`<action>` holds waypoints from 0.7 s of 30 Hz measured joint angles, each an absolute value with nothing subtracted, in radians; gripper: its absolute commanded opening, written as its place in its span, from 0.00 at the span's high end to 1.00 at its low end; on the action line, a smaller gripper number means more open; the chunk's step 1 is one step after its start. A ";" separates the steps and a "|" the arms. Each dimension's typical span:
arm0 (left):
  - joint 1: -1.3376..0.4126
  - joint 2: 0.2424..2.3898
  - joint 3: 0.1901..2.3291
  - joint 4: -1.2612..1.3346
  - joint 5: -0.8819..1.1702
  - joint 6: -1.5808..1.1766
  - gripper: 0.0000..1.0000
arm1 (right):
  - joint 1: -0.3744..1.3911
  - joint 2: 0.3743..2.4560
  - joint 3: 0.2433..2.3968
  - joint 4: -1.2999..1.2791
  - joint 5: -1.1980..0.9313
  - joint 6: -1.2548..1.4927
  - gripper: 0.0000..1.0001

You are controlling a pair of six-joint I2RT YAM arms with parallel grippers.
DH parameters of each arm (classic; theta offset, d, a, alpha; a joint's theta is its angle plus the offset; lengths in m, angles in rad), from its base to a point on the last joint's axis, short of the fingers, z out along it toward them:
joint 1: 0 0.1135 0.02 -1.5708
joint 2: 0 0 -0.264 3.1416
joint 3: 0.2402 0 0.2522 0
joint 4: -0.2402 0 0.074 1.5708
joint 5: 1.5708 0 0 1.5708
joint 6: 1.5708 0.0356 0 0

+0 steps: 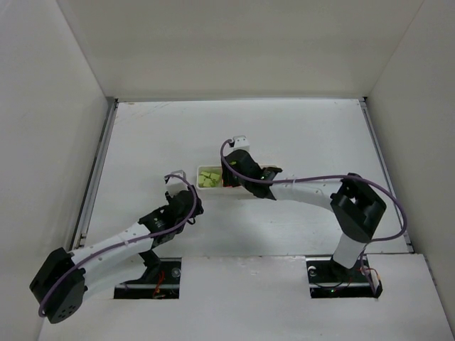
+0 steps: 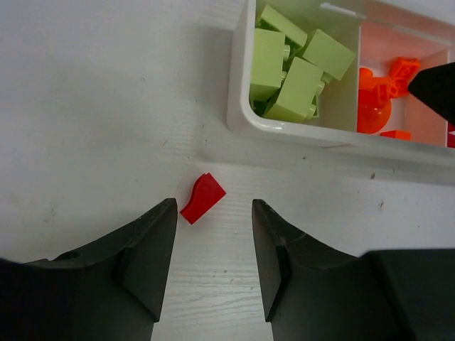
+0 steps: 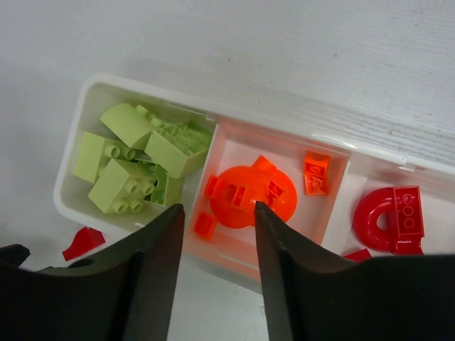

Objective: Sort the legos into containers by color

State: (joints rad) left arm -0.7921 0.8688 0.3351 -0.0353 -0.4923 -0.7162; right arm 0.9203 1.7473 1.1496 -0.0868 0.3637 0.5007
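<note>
Left wrist view: the left gripper (image 2: 213,206) has its jaws part open, and they hold nothing.
Loose brick: one small red lego (image 2: 202,197) lies on the white surface (image 2: 85,106). It sits between the two jaw tips and touches neither.
Tray: the white tray (image 2: 238,106) sits just past the loose brick, on its far side.
Right wrist view: the right gripper (image 3: 217,208) has its jaws apart over the middle box of the tray, and nothing is pinched.
Left box: pale green legos (image 3: 135,156) lie in a heap.
Middle box: orange legos (image 3: 245,195), one big round one and a few small bits.
Right box: red legos (image 3: 387,213), one bent like an arch.
Top view: the tray is in the middle of the surface. The left arm reaches to its near left corner, and the right arm is over it.
</note>
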 measured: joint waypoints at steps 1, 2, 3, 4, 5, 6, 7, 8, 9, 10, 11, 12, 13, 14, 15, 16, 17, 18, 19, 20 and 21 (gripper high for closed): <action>-0.797 0.876 0.335 -0.037 -0.497 -0.718 0.56 | 0.920 1.746 1.149 -0.078 0.363 0.499 0.46; -0.799 0.884 0.335 -0.037 -0.501 -0.718 0.55 | 0.920 1.743 1.148 -0.068 0.363 0.498 0.45; -0.802 0.894 0.336 -0.037 -0.504 -0.719 0.54 | 0.920 1.736 1.140 -0.057 0.362 0.498 0.45; -0.803 0.905 0.336 -0.037 -0.506 -0.717 0.54 | 0.920 1.724 1.127 -0.044 0.361 0.498 0.45; -0.804 0.917 0.337 -0.037 -0.507 -0.717 0.54 | 0.920 1.708 1.110 -0.036 0.360 0.498 0.44; -0.805 0.941 0.342 -0.038 -0.508 -0.715 0.54 | 0.920 1.668 1.078 -0.032 0.358 0.501 0.44; -0.809 0.955 0.345 -0.041 -0.513 -0.713 0.54 | 0.920 1.648 1.060 -0.017 0.357 0.501 0.44; -0.813 0.973 0.352 -0.042 -0.516 -0.711 0.54 | 0.920 1.624 1.036 -0.002 0.358 0.502 0.44; -0.818 0.999 0.363 -0.043 -0.517 -0.710 0.54 | 0.919 1.596 1.010 0.008 0.357 0.503 0.44; -0.821 1.026 0.372 -0.042 -0.517 -0.709 0.54 | 0.916 1.568 0.984 0.013 0.357 0.505 0.44; -0.823 1.050 0.378 -0.042 -0.517 -0.708 0.55 | 0.916 1.541 0.963 0.018 0.357 0.505 0.44; -0.823 1.071 0.382 -0.040 -0.517 -0.707 0.56 | 0.915 1.517 0.945 0.021 0.357 0.506 0.44; -0.823 1.093 0.385 -0.038 -0.518 -0.706 0.57 | 0.913 1.500 0.933 0.028 0.357 0.506 0.44; -0.823 1.115 0.388 -0.035 -0.518 -0.704 0.58 | 0.911 1.485 0.923 0.034 0.356 0.508 0.44; -0.822 1.134 0.389 -0.032 -0.518 -0.702 0.58 | 0.911 1.471 0.914 0.038 0.356 0.509 0.44; -0.822 1.151 0.392 -0.030 -0.518 -0.700 0.59 | 0.910 1.459 0.907 0.041 0.356 0.509 0.44; -0.822 1.166 0.393 -0.026 -0.523 -0.697 0.60 | 0.910 1.449 0.899 0.045 0.356 0.509 0.44; -0.821 1.175 0.396 -0.017 -0.525 -0.696 0.60 | 0.910 1.442 0.894 0.049 0.356 0.509 0.44; -0.817 1.182 0.399 -0.007 -0.525 -0.694 0.62 | 0.910 1.437 0.887 0.057 0.356 0.508 0.44; -0.813 1.189 0.401 0.001 -0.525 -0.692 0.63 | 0.909 1.433 0.880 0.061 0.355 0.509 0.44; -0.809 1.194 0.403 0.007 -0.525 -0.690 0.65 | 0.907 1.428 0.873 0.065 0.355 0.509 0.44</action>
State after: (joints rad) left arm -0.8089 1.1942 0.4034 0.0067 -0.5251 -0.6899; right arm 0.9070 1.4284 0.8726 0.0654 0.3553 0.5087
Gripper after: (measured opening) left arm 0.375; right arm 0.562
